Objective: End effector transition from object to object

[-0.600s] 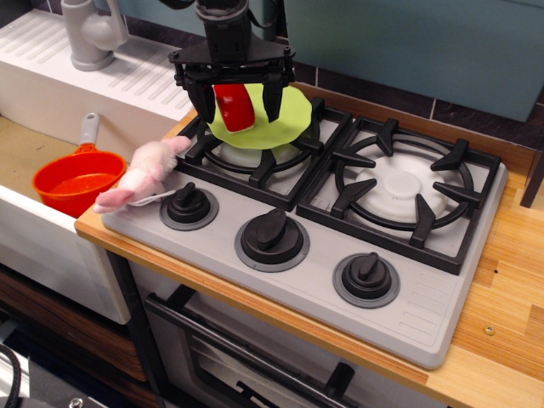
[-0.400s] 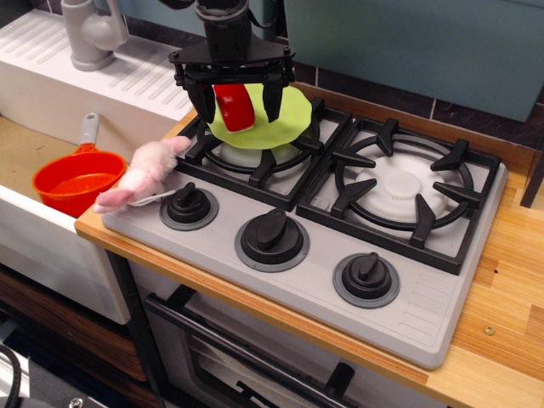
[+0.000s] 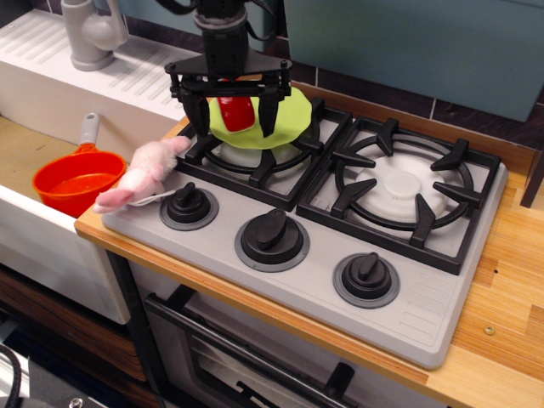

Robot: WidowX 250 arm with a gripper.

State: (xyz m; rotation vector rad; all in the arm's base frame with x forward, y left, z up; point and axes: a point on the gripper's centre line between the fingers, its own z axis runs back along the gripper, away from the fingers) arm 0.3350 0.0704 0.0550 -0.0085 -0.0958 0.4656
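My black gripper hangs over the back left burner with its two prongs spread wide. The small red block lies on the lime-green plate between the prongs, and neither prong touches it. The crossbar hides the block's top. The jaws are open and hold nothing. The pale-pink plush toy lies at the stove's front left corner, partly over the counter edge, to the left of and nearer than the gripper.
An orange pot sits in the sink at the left, close to the plush. A grey faucet stands at the back left. Three black knobs line the stove front. The right burner grate is bare.
The gripper has shifted slightly left and lower in the picture, so its crossbar now covers the top of the red block. The block, plate and plush have not moved.
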